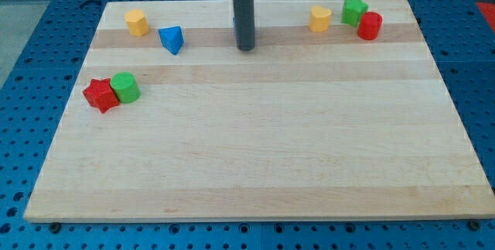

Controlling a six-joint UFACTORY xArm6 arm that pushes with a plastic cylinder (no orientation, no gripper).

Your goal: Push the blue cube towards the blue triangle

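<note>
The blue triangle [172, 39] lies near the view's top left on the wooden board [255, 157]. My dark rod comes down at the top centre and my tip [245, 49] rests on the board, about a hundred pixels to the right of the triangle. Only a thin sliver of the blue cube [234, 25] shows at the rod's left edge; the rest of it is hidden behind the rod. The tip stands just in front of it, on its bottom-right side.
A yellow block [137, 22] sits up and to the left of the triangle. A red star [100, 95] and a green cylinder [124, 87] touch at the left edge. A yellow block [319, 18], a green block [354, 10] and a red block [370, 25] cluster at the top right.
</note>
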